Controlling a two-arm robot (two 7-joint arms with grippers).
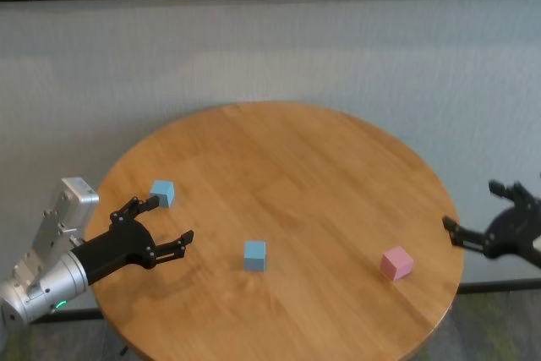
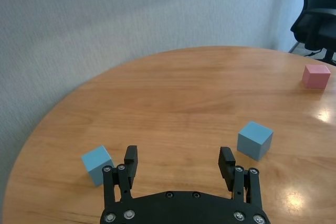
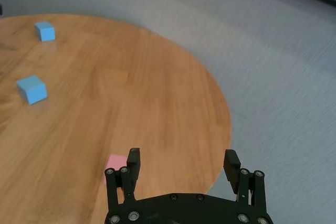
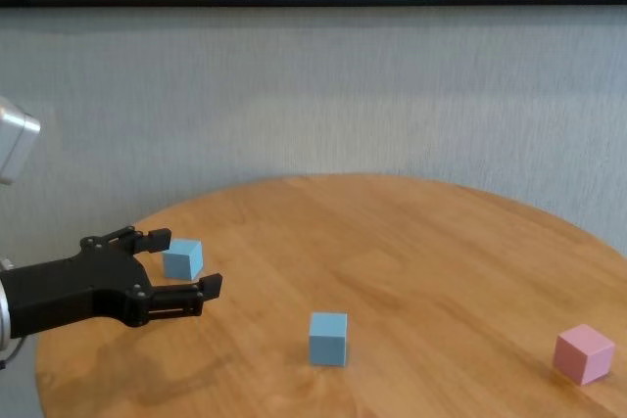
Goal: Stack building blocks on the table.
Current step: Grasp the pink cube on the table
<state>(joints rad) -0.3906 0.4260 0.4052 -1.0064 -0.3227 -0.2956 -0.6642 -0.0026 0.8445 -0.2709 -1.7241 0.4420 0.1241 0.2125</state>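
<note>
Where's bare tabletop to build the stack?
The table's far half is bare, as is the stretch between the middle blue block and the pink block. It is crowded at the left, where the open left gripper sits beside the other blue block.

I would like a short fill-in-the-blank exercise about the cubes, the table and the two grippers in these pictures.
1. The small matte pink cube lies nearest the ___ gripper.
2. The number of small matte light blue cubes on the round light-brown wooden table is ___.
3. The left gripper is ___ and holds nothing.

Missing words: right; two; open
</note>
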